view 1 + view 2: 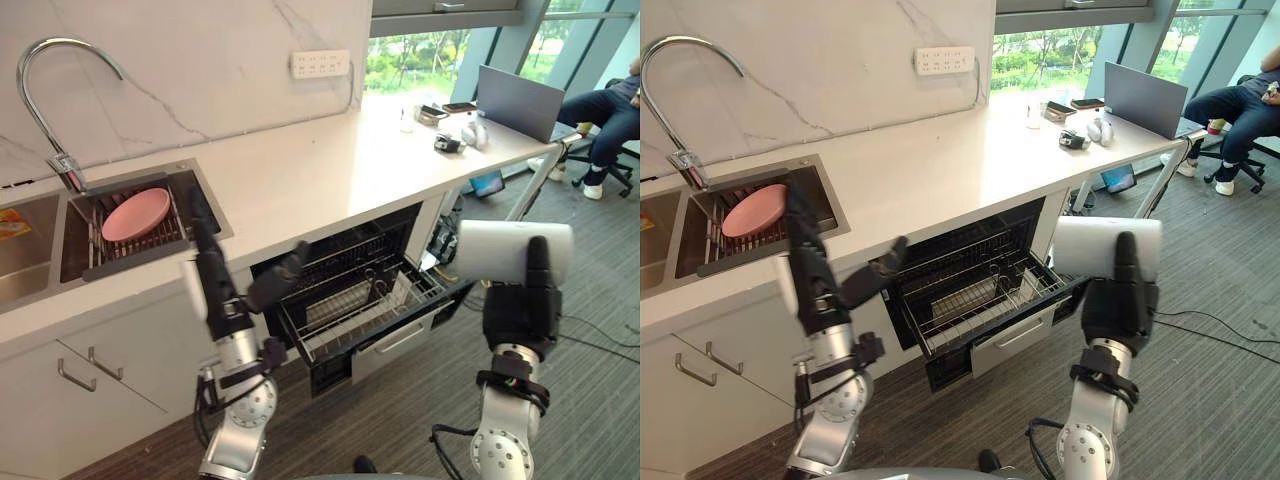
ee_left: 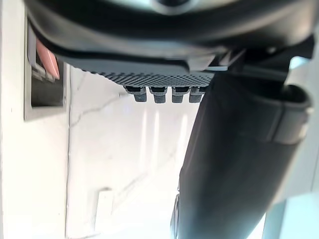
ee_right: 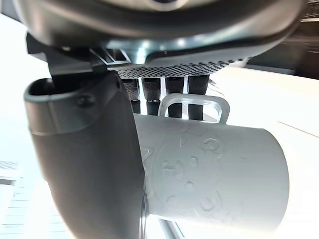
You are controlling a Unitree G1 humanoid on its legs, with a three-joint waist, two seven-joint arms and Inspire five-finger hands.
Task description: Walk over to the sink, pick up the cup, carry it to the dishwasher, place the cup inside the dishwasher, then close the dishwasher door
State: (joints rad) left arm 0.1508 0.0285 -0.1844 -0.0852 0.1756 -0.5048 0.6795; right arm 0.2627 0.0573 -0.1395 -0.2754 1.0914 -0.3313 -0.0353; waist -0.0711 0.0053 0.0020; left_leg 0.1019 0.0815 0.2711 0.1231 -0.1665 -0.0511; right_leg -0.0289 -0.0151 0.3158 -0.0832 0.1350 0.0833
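1. Two hands are raised before a kitchen counter (image 1: 330, 165). The right hand (image 1: 522, 300) grips a white cup (image 1: 500, 250), thumb pressed across its side and fingers curled behind it by the handle (image 3: 192, 107).
2. Turned on its side, the cup hangs in the air just to the right of the dishwasher (image 1: 345, 265), clear of the wire rack (image 1: 360, 300).
3. The dishwasher stands open under the counter with the rack drawn out.
4. The left hand (image 1: 215, 280) holds nothing, fingers straight and thumb spread, in front of the counter edge.
5. A pink plate (image 1: 135, 213) sits in the sink (image 1: 40, 255), well apart from the cup.
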